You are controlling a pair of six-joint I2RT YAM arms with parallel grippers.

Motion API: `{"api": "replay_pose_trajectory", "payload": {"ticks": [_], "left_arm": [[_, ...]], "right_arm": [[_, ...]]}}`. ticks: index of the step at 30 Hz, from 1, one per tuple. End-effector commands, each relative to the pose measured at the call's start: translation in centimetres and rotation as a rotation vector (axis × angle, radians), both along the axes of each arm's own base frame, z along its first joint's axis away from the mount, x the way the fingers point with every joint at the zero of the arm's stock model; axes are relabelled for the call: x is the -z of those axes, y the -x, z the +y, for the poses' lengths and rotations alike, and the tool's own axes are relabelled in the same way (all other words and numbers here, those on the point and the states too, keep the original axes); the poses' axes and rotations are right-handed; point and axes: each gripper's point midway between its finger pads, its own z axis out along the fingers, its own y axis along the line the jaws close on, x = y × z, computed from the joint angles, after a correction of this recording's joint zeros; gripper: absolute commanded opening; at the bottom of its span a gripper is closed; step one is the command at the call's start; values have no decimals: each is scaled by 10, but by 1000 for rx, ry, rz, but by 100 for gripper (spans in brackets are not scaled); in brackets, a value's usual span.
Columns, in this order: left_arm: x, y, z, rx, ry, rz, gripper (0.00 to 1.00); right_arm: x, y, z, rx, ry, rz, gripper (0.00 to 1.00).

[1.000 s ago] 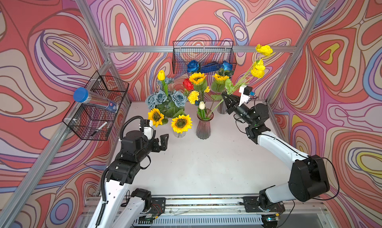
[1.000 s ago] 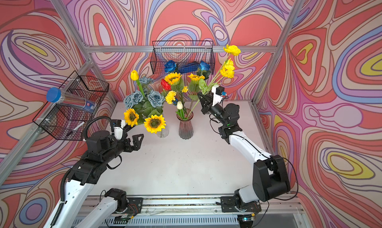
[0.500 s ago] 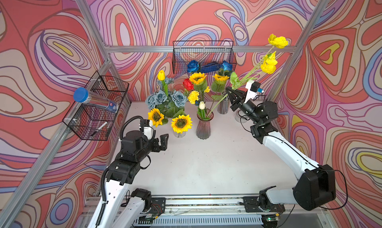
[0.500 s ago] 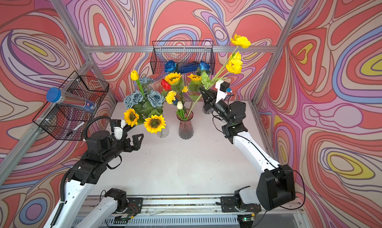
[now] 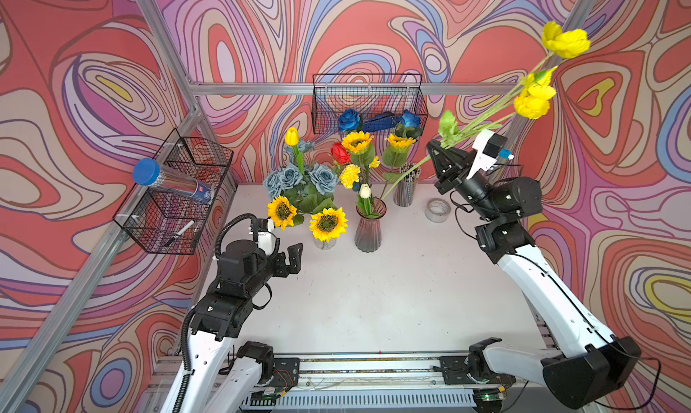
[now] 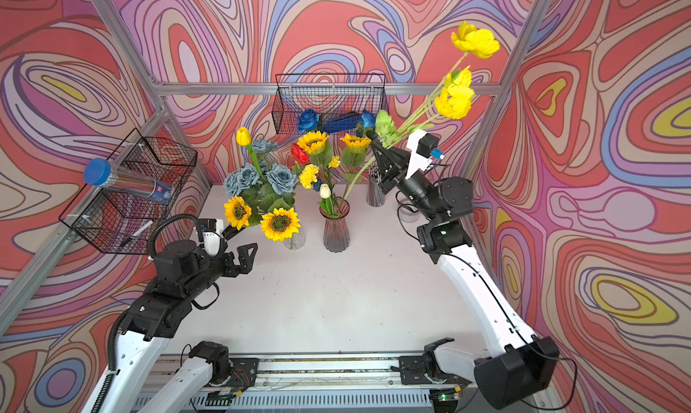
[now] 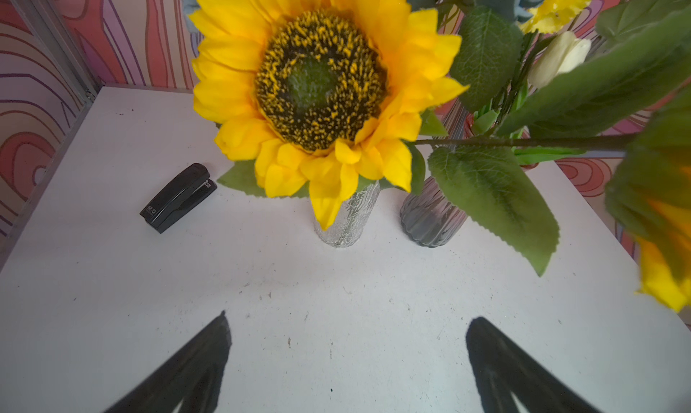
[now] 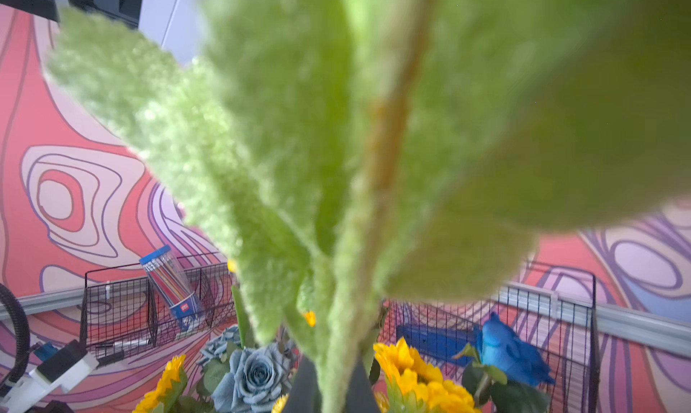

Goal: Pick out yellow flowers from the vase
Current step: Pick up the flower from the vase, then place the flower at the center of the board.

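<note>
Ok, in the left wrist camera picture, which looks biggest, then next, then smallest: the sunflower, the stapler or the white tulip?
1. Sunflower: by far the biggest, but it is close to the camera.
2. Stapler.
3. White tulip: nearly the stapler's size, partly behind a leaf, so unsure.

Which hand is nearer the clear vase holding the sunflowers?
Left. The left hand sits open, well above the table near the clear vase, facing it. The right hand is raised beyond the purple vase, shut on the yellow spray stem.
</note>
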Motion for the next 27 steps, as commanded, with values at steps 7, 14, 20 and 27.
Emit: {"api": "replay_pose_trajectory", "payload": {"ticks": [7, 14, 20, 27], "left_arm": [[-5, 0, 3, -19, 5, -27, 100], [-6, -1, 3, -18, 7, -32, 100], [-4, -2, 1, -10, 12, -23, 100], [-4, -2, 1, -9, 21, -20, 100]], "right_arm": [[-46, 36, -21, 33, -66, 46, 0], [-18, 24, -30, 108, -5, 409, 0], [23, 32, -36, 146, 75, 609, 0], [79, 21, -46, 244, 166, 833, 0]]}}
